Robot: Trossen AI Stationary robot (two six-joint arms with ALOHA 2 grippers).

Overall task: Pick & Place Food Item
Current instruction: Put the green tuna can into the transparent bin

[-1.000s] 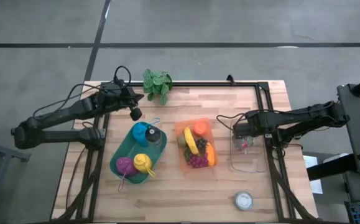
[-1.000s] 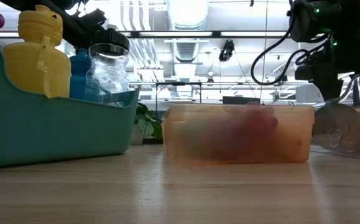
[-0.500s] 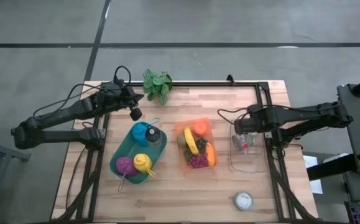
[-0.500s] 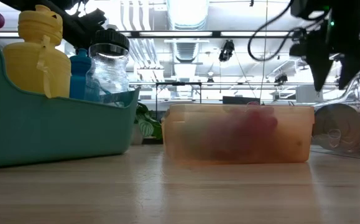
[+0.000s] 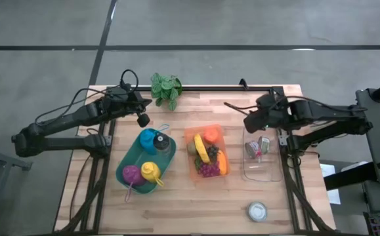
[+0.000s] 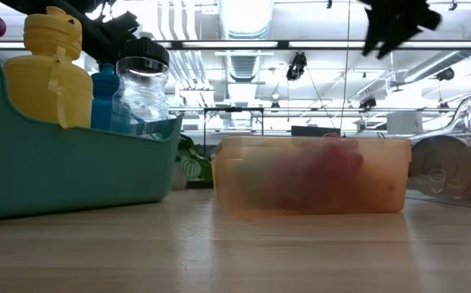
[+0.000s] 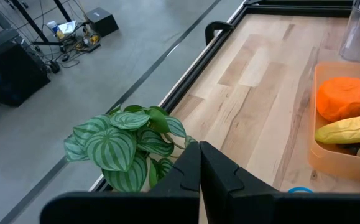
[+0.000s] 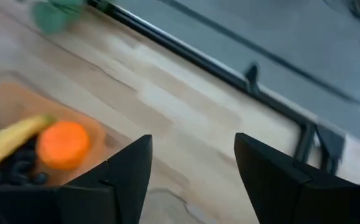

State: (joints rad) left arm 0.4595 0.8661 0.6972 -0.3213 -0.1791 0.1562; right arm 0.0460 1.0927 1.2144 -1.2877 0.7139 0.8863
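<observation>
In the low view, nearest the camera, the wooden table (image 6: 235, 252) is seen bare in front; on it stand a teal bin (image 6: 64, 159) holding bottles and an orange tray (image 6: 312, 175) whose contents show only as a reddish blur. From above, the orange tray (image 5: 208, 151) is seen to hold a banana (image 5: 202, 149), an orange fruit (image 5: 211, 136), dark grapes (image 5: 207, 170) and another orange piece at its right edge, so most of the food is judged not yet moved. Just right of it lies a clear container (image 5: 262, 156), in which two small cans, one with red and grey on it, rest near the far end; what is in them cannot be told, but one placement is judged done. A round lid (image 5: 257, 210) lies apart on the near edge of the table. The right gripper (image 5: 251, 122) is held above the table between the far ends of tray and container, and nothing is carried; its fingers (image 8: 127, 171) are seen spread apart in the right wrist view, with the orange fruit and banana ahead of them. A further pick from the tray is judged the likely remainder. The left gripper (image 5: 142, 120) waits at the far left of the table beside a potted plant (image 5: 165, 88), its fingers (image 7: 192, 168) pressed together on nothing.
</observation>
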